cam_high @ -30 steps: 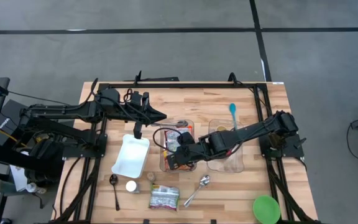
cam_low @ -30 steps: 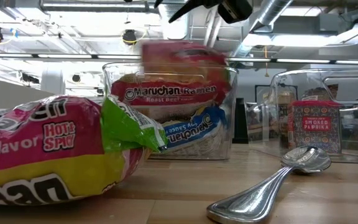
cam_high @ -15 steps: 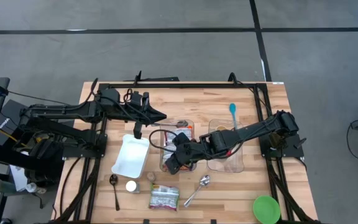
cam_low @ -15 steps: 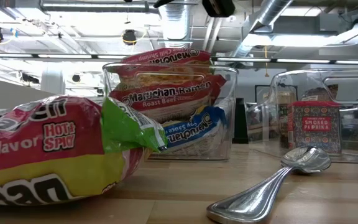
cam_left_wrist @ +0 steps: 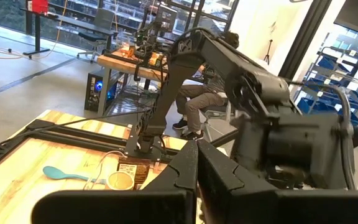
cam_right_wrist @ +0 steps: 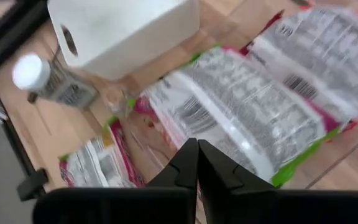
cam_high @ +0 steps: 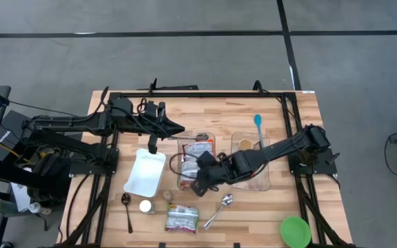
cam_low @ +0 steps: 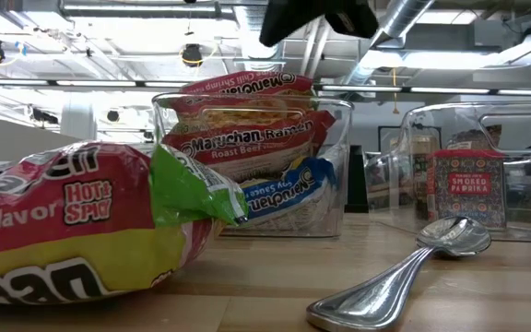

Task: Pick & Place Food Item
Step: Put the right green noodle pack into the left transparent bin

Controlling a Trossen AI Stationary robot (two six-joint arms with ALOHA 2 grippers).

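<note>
Butcher-block wood table (cam_high: 274, 207), pale planks, black metal frame round the edge.
Two dark jointed arms over it — left arm parked over the far-left part of the table, left pincer (cam_high: 179, 129) closed flat, fingers (cam_left_wrist: 194, 177) pressed together, holding nothing.
Right arm stretched low across from the right edge, right pincer (cam_high: 200, 187) above the near end of the clear bin, fingers (cam_right_wrist: 191, 163) closed tip to tip, empty.
White rectangular tray (cam_high: 145, 172), smooth plastic, rounded corners, just left of the bins.
Clear hard-plastic bin (cam_low: 169, 166), square-walled, packed with ramen packets (cam_low: 247, 138) — crinkly printed film, red and blue, stacked flat and rising above the rim. Task item sits here, inside the bin, not in the pincer.
Second clear bin (cam_high: 267, 180) to the right, arm crossing over it; red spice tin (cam_low: 466, 187) visible through its wall in the low view.
Loose noodle bag (cam_high: 182, 218) on the near table, glossy pink-yellow-green film, puffy, lying flat.
Round green lid (cam_high: 295, 231) at the near-right corner.
Polished steel spoon (cam_high: 218, 210) lying flat beside the bag, bowl toward the bins.
Dark spoon (cam_high: 127, 210) near the left edge.
Teal plastic spoon (cam_high: 258, 128) at the far side.
Small shaker (cam_high: 146, 206) with white cap, below the tray.
</note>
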